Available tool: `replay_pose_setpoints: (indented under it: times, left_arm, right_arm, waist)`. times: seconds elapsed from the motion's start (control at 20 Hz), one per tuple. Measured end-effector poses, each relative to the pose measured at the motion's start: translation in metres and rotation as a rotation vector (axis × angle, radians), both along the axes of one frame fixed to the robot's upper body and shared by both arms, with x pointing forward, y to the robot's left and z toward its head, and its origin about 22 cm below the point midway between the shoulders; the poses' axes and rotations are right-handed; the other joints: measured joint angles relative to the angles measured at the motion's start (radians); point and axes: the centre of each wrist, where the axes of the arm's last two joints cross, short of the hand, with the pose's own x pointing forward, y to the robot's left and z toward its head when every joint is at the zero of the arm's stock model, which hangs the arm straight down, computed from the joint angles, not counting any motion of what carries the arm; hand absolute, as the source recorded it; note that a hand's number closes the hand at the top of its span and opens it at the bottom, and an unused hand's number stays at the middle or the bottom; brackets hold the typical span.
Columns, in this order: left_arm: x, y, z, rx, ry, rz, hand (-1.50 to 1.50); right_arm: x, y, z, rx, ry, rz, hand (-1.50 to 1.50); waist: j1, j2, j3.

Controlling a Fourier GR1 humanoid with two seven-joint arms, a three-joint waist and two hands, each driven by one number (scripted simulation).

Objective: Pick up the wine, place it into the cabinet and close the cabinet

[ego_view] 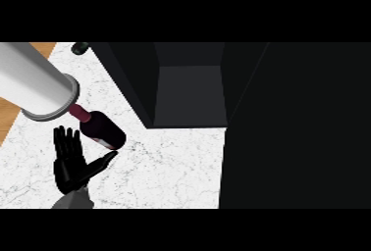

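Dark-red wine bottle [103,129]: long axis diagonal, neck pointing upper-left.

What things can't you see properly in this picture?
In the head view:
- wine bottle: its top end is hidden behind the big grey cylinder.
- small dark thing at the top edge: too small to name.
- cabinet: its right part is all black, so no door can be made out.
- The right hand shows nowhere; only the open left hand does.
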Motion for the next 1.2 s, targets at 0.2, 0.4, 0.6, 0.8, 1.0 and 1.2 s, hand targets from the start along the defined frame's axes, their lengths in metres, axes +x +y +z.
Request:
replay_pose_setpoints:
  times: [0.2, 0.4, 0.6, 0.8, 1.0, 1.2]
  left_arm:
    - [0.000, 0.002, -0.014, -0.016, -0.016, -0.019, -1.50]
    - [0.003, 0.003, -0.024, -0.047, -0.044, -0.013, -1.50]
    - [0.012, 0.008, -0.025, -0.076, -0.072, 0.000, -1.50]
    - [0.017, 0.005, -0.029, -0.093, -0.078, -0.010, 1.50]
    - [0.023, 0.000, -0.029, -0.116, -0.083, -0.067, 1.50]
    - [0.030, -0.007, -0.027, -0.137, -0.083, -0.128, 1.50]
  right_arm:
    - [0.002, -0.001, 0.000, 0.000, -0.007, -0.001, -1.50]
    - [0.000, -0.002, -0.003, 0.009, -0.006, -0.003, -1.50]
    - [0.001, -0.002, -0.002, 0.007, -0.003, 0.002, -1.50]
    - [0.002, -0.002, 0.000, -0.001, 0.002, 0.005, -1.50]
    - [0.002, 0.000, -0.001, 0.008, 0.003, 0.015, -1.50]
    - [0.000, 0.003, -0.005, 0.024, 0.016, 0.024, -1.50]
  waist:
    - [0.002, 0.000, 0.000]
    - [-0.002, 0.000, 0.000]
    - [-0.003, 0.001, 0.000]
    - [-0.006, 0.003, -0.001]
    - [-0.010, 0.003, -0.001]
    - [-0.011, 0.003, 0.000]
